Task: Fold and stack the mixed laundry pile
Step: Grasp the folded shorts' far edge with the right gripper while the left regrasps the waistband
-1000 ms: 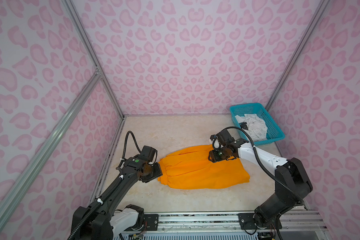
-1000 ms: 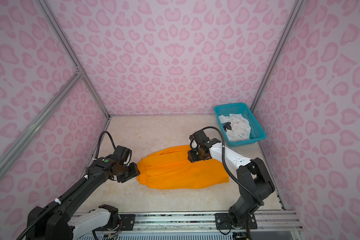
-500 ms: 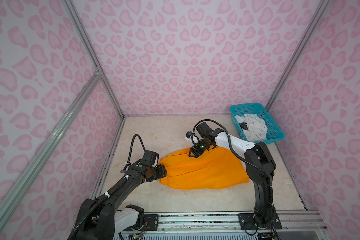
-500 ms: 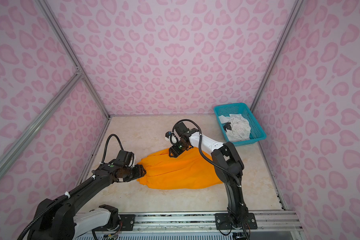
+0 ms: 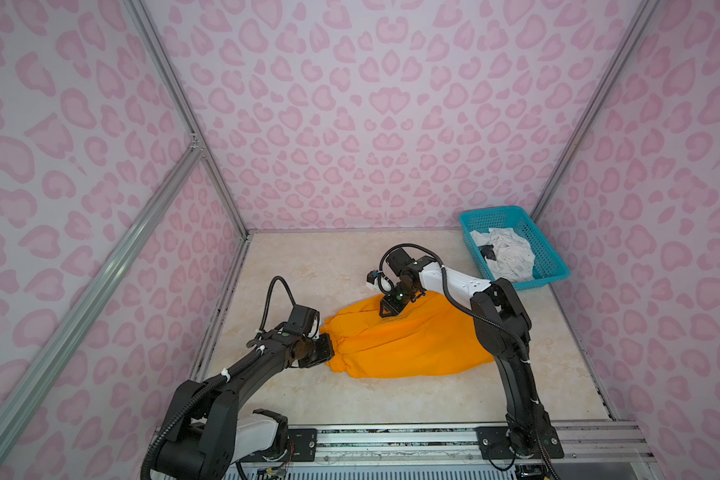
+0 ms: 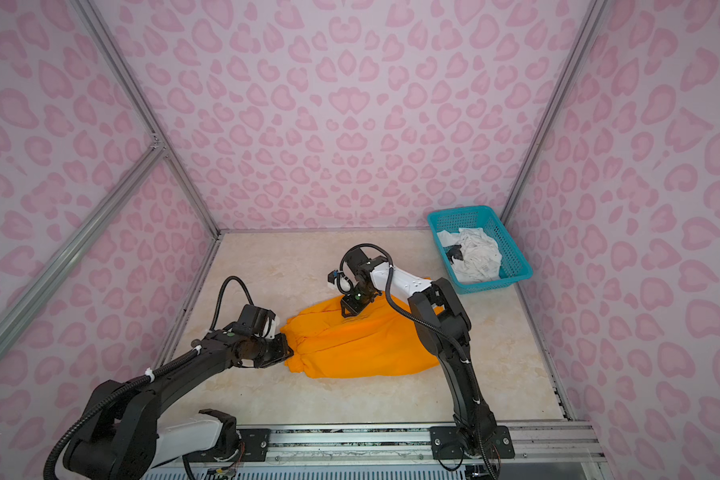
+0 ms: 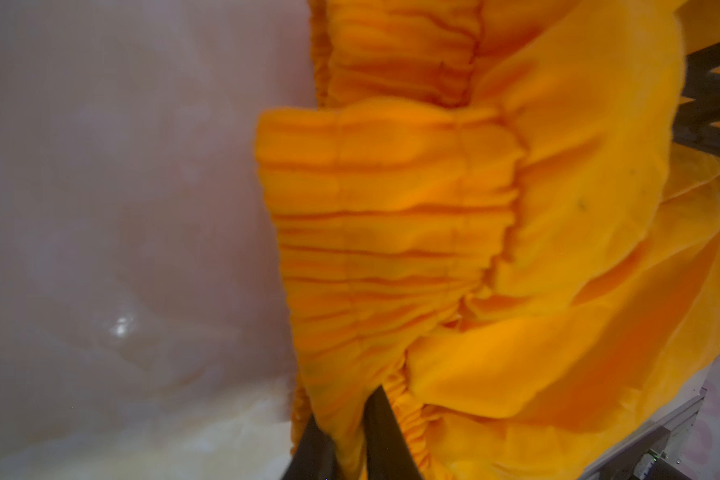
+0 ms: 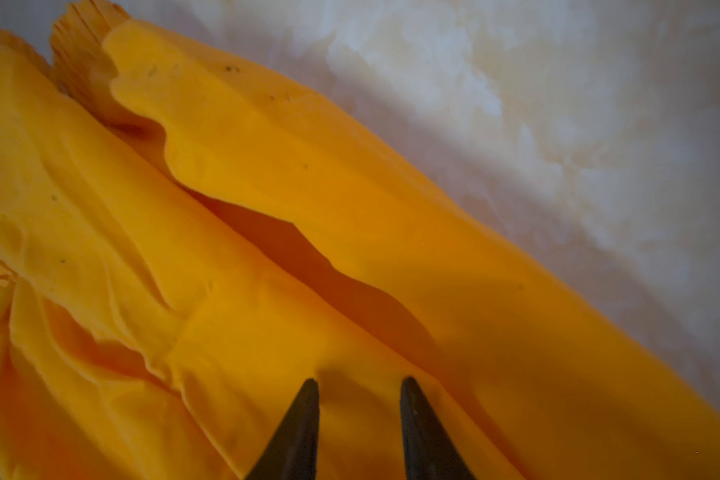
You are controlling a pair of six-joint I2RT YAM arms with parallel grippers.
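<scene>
Bright orange elastic-waist shorts: lying rumpled and partly doubled over on the pale marbled tabletop, about mid-surface in both top views. Gathered waistband end lies toward the left arm; smoother leg cloth runs toward the right arm's base.

Left end effector: black, low at the waistband edge. Left wrist view shows its jaws nearly together with a fold of waistband pinched between them.

Right end effector: tipped down onto the far edge of the shorts. Right wrist view shows its dark fingers a narrow gap apart, tips pressed into the orange cloth. Whether a fold is caught there, cannot tell.

White T-shirt: bunched inside the teal perforated plastic basket at the far right corner, well apart from the shorts. Dark print on it too small to read.
</scene>
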